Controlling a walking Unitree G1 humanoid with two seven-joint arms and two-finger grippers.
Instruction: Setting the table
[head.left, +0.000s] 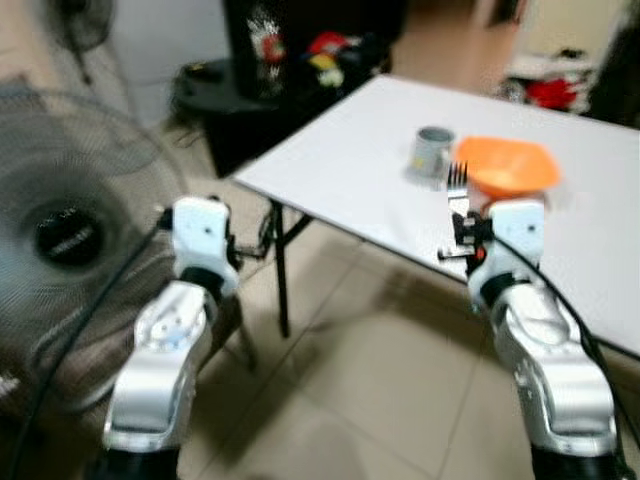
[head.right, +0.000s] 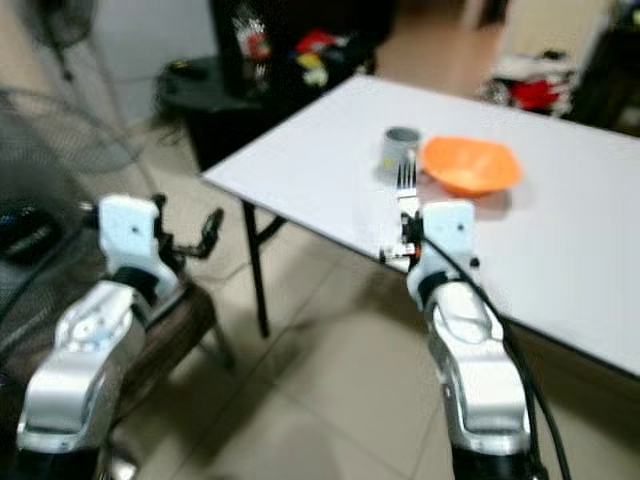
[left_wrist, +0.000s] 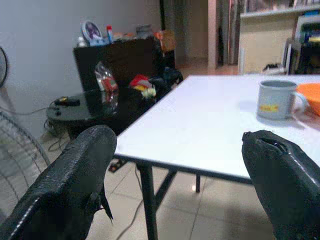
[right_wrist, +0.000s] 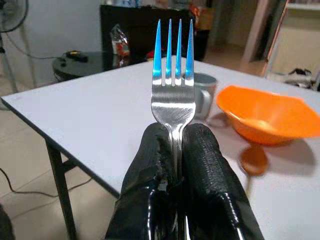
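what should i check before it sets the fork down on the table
1. Fork held firmly: ok, the right gripper has its fingers shut on the handle.
2. Fork upright, tines up: ok.
3. Bare table near the bowl: ok.
4. Mug out of the way: ok, it stands beside the bowl.
5. Left gripper free: ok, fingers open, off the table edge.
6. Spoon spot: ok, it lies just in front of the bowl.
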